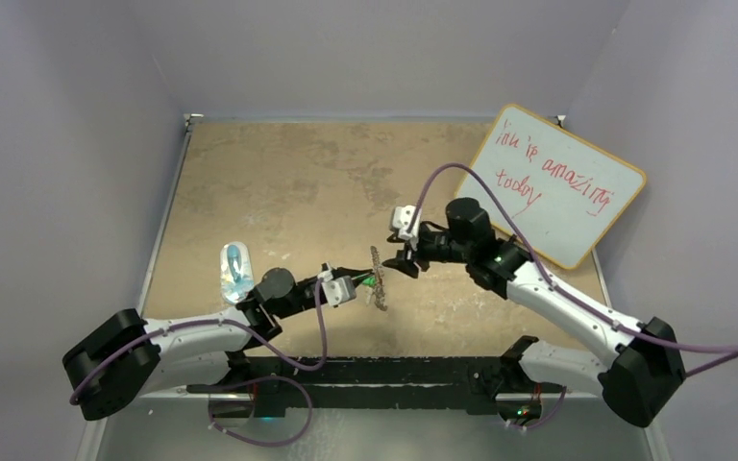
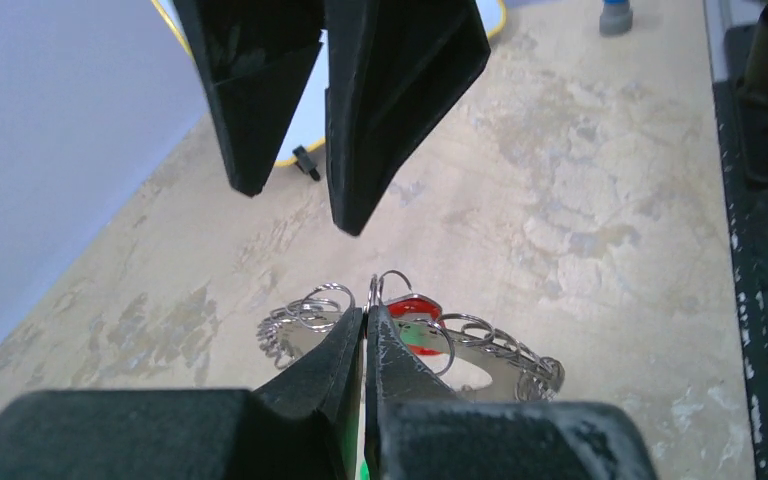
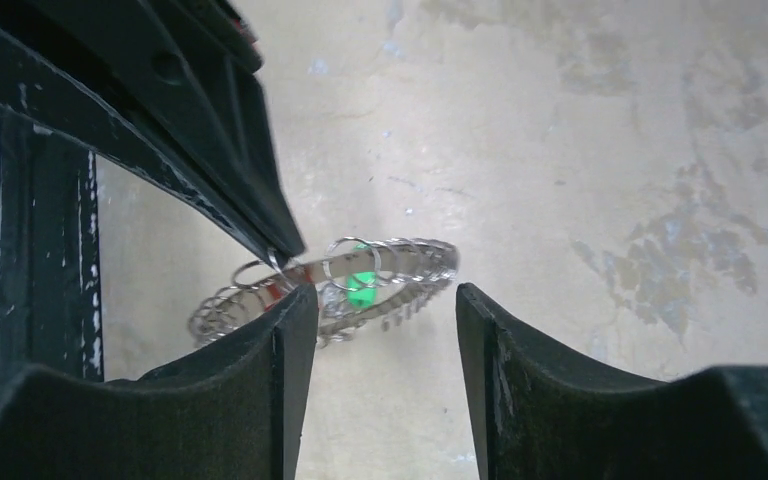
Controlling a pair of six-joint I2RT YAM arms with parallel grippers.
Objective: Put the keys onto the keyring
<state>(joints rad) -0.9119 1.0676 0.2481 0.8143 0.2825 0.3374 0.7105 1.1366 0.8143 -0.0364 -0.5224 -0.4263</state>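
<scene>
Top view: the keyring sits at mid-table between both arms. The left gripper is at its left rim and the right gripper is just right of it.

Left wrist: the jaws are clenched on a rim loop, with the red-headed key just beyond the tips.

Right wrist: the jaws are parted and grasp nothing. The ring lies past them, with the green-headed key among its loops.

Left gripper pinches the fringed silvery metal keyring upright, edge-on; right gripper sits just beside it.
</scene>
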